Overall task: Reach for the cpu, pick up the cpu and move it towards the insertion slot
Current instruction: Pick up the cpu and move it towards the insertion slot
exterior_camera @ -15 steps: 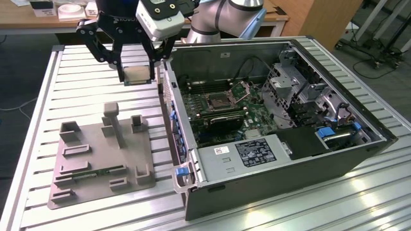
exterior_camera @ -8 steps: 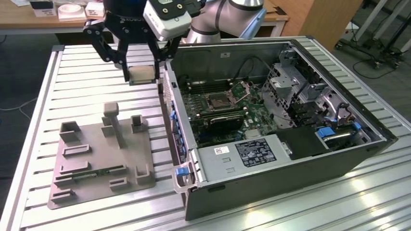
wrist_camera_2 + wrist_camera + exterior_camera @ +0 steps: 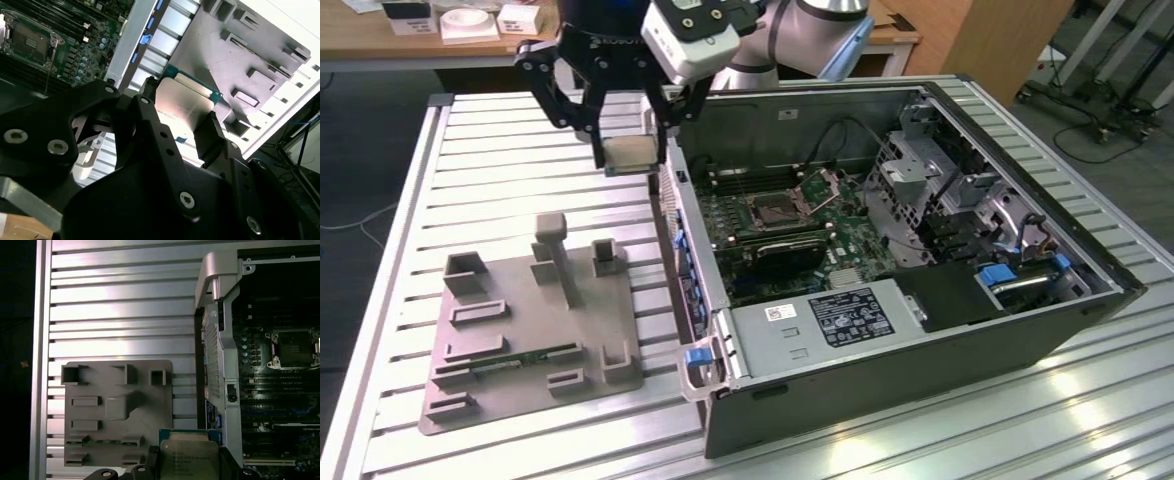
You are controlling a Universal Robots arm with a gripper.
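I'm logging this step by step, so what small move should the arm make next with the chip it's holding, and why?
Probably a short carry toward the exterior view's right. The tool holds the chip in the air above the table, outside the computer case, while the socket sits open inside on the green board.

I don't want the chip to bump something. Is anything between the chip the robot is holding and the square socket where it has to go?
Yes. The gripper holds the cpu above the ribbed table, outside the open computer case. The case's side wall stands between it and the insertion slot. Over that wall, nothing visible covers the socket.
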